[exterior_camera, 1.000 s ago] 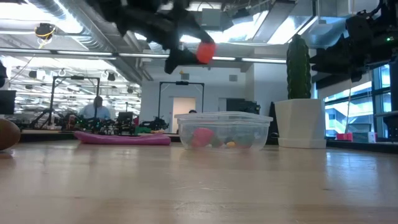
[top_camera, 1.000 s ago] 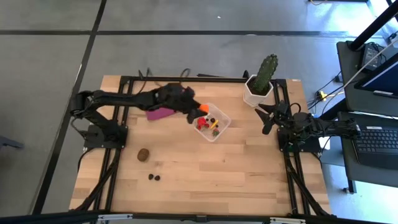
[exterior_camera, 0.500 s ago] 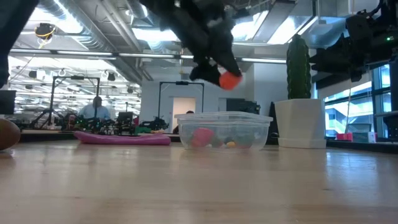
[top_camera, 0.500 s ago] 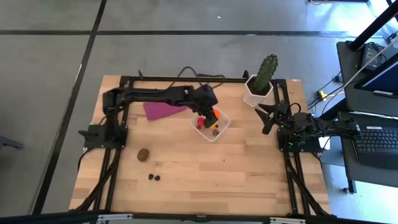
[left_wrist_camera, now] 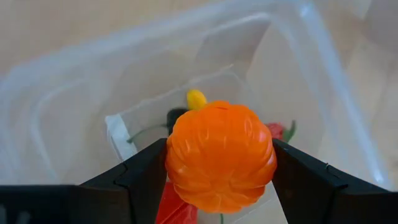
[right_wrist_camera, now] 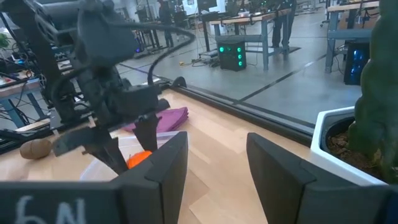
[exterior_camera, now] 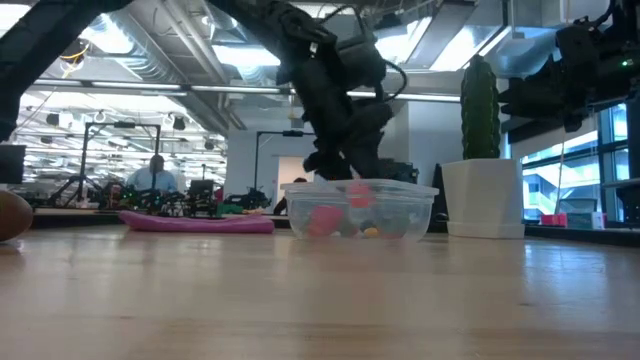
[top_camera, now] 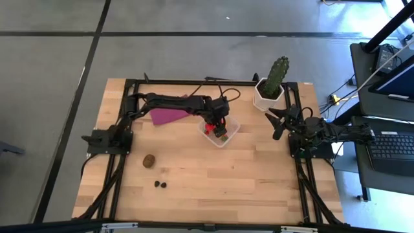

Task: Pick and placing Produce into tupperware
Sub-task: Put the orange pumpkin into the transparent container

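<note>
The task was judged to be partly done. Several small pieces of produce had already been placed in the tupperware (top_camera: pixel 220 130), which stood on the tabletop a little toward the far edge and right of centre: a red piece (top_camera: pixel 209 128), a small yellow piece (left_wrist_camera: pixel 196 98) and a dark piece were seen inside, through the clear walls. An orange ball (left_wrist_camera: pixel 221 156) was held clamped between the two fingers of the left gripper (top_camera: pixel 218 122), low inside the container's rim, as seen in the left wrist view and the low view; it was not yet released.

Three pieces were left on the table: a brown kiwi-like oval (top_camera: pixel 149 160) toward the left edge, and two dark berries (top_camera: pixel 160 184) nearer the front edge, close together and well apart from the container.

The ball was seen to be bright orange, ribbed in shallow segments like a small pumpkin or tangerine, and glossy. The container was clear, shallow, and rounded at its corners.

The right gripper (top_camera: pixel 278 123) was parked near the right edge, beside the cactus pot (top_camera: pixel 264 96), with its jaws apart and nothing between them. A purple cloth (top_camera: pixel 167 116) lay just left of the container.
</note>
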`<state>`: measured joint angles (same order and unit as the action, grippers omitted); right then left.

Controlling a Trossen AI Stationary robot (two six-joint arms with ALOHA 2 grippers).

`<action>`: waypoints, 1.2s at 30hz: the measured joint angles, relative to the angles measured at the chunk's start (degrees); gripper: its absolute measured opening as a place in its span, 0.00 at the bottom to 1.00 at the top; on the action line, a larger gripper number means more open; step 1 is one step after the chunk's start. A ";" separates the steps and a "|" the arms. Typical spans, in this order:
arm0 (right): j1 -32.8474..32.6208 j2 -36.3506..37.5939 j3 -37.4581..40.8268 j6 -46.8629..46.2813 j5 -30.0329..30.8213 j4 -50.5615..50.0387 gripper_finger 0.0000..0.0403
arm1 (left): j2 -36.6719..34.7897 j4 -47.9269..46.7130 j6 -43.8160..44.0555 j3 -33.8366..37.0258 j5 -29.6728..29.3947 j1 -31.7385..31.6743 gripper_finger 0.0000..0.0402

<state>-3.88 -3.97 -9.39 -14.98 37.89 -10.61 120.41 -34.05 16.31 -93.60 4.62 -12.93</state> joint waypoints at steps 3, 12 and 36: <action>0.01 0.00 0.00 -0.01 0.00 0.00 0.42 | 0.95 -0.28 0.06 0.00 -0.06 0.02 0.62; 0.00 0.00 0.00 0.09 0.00 0.00 0.42 | 1.23 -0.24 0.11 0.00 0.32 0.00 0.62; 0.00 -0.02 0.00 0.48 0.00 -0.02 0.42 | 1.17 1.76 0.07 0.00 0.94 0.00 0.66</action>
<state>-3.88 -3.99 -9.39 -14.50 37.89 -10.63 121.58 -32.29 16.38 -93.60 5.56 -12.93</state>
